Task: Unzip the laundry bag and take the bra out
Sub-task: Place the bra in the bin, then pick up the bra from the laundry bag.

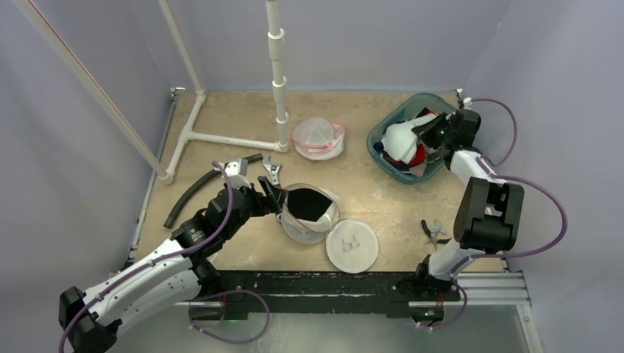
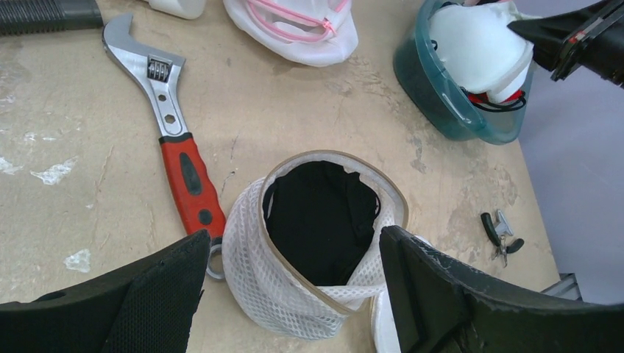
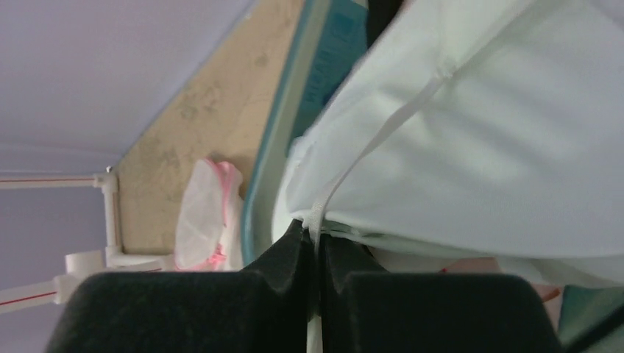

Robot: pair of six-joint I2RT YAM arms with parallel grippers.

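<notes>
Laundry bag (image 2: 294, 294), white mesh with a tan rim, sits on the worktop (image 2: 309, 110) near its front edge, mouth gaping wide. A black garment (image 2: 320, 220) is bunched inside it and fills the opening. Left claw (image 2: 294, 239) is spread wide with both fingers up by the bag's left rim, holding nothing; cannot tell whether the pads touch the mesh. A red-handled wrench (image 2: 176, 140) lies just left of the bag, its handle end right against the mesh and close to the left finger. A flat white round disc (image 1: 352, 246) lies against the bag's right front side. Behind the bag, apart from it, is a second mesh bag with pink trim (image 2: 294, 37). Further back and to the left are a white pipe frame (image 1: 221, 137) and a black hose (image 1: 193, 193). Small pliers (image 2: 502, 235) lie right of the bag, well clear. Teal basket (image 2: 423, 81) sits far right and behind the bag, piled with clothes. Right claw (image 3: 315, 239) is over that basket, pinched closed on a thin strap of a white garment (image 3: 478, 132), well away from the bag.
</notes>
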